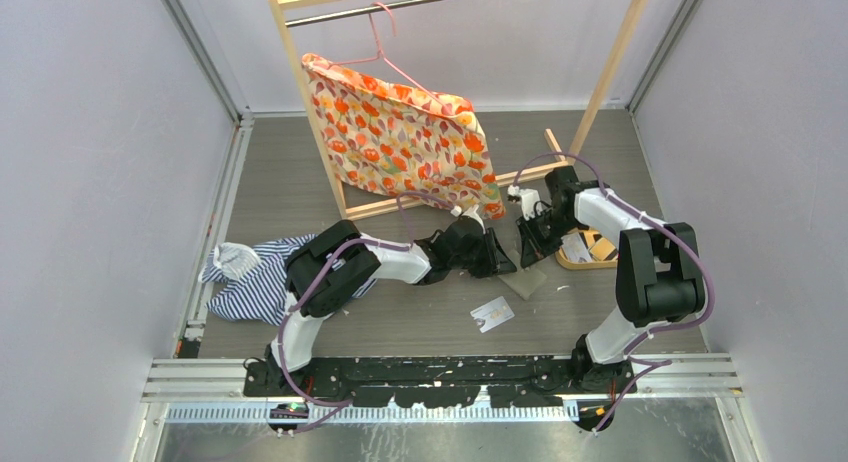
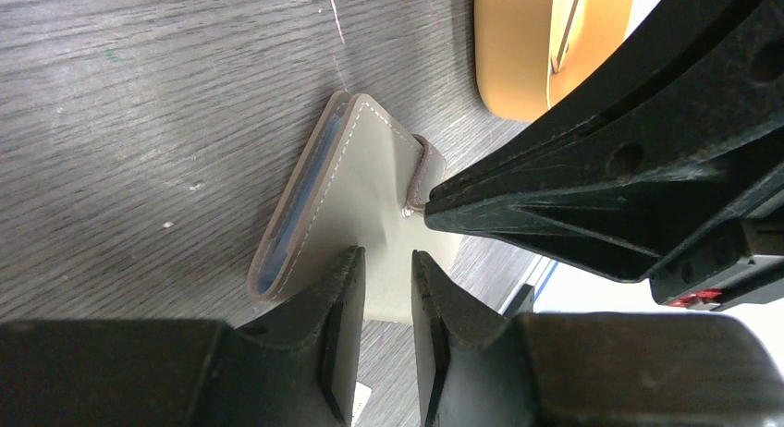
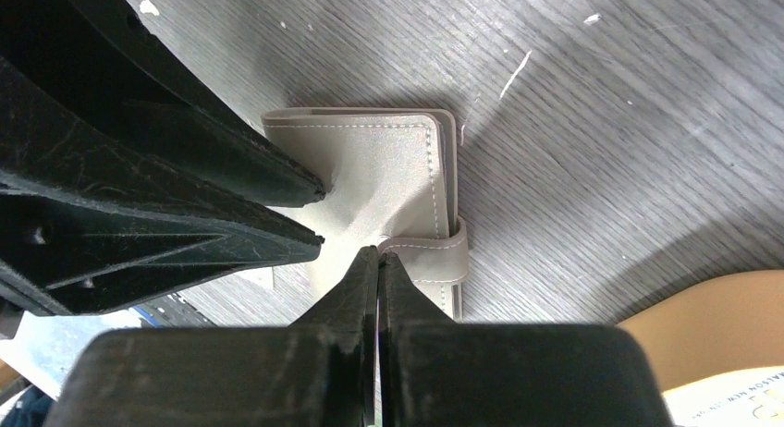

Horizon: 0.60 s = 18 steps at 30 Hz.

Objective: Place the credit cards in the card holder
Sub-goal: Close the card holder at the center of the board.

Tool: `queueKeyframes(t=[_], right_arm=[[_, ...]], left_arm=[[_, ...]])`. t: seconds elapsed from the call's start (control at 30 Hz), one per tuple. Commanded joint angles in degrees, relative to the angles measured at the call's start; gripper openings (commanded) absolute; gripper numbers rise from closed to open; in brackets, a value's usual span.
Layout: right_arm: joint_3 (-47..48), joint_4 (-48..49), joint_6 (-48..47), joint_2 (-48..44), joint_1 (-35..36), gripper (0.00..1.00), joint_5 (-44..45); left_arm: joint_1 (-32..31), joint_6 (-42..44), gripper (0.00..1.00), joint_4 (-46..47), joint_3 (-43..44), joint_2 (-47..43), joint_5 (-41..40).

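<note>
A: "At the tips of the right gripper (image 3: 379,261), what is pinched?"

B: "Nothing; they are shut at the snap tab's end, probably to unfasten it. The left gripper (image 2: 386,279), narrowly parted, steadies the card holder (image 3: 370,159) on the table (image 3: 601,122); a white card (image 1: 492,313) waits nearby."

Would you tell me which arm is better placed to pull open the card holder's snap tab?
Right. The right fingers are shut with their tips at the snap tab's end, while the left fingers sit apart over the card holder cover, probably steadying it.
</note>
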Motion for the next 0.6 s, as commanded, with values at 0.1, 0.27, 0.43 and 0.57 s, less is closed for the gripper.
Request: queueKeyframes(t=[0.1, 0.27, 0.43, 0.57], right_arm=[[-1.38, 3.06, 1.45, -3.08, 2.68, 0.01, 5.05], [-2.03, 4.66, 1.98, -5.96, 3.24, 0.05, 5.43], [-1.85, 3.52, 1.09, -5.60, 3.30, 0.11, 5.30], [-1.34, 1.66, 0.41, -5.55, 3.31, 0.14, 4.34]], left_arm=[[-0.07, 1.50, 0.27, -3.21, -1.00, 1.16, -1.37], [0.02, 1.36, 0.27, -2.87, -1.08, 1.26, -1.18], [0.11, 1.33, 0.27, -2.73, -1.17, 1.33, -1.03], [0.11, 1.15, 0.27, -2.45, -1.51, 1.25, -1.12]])
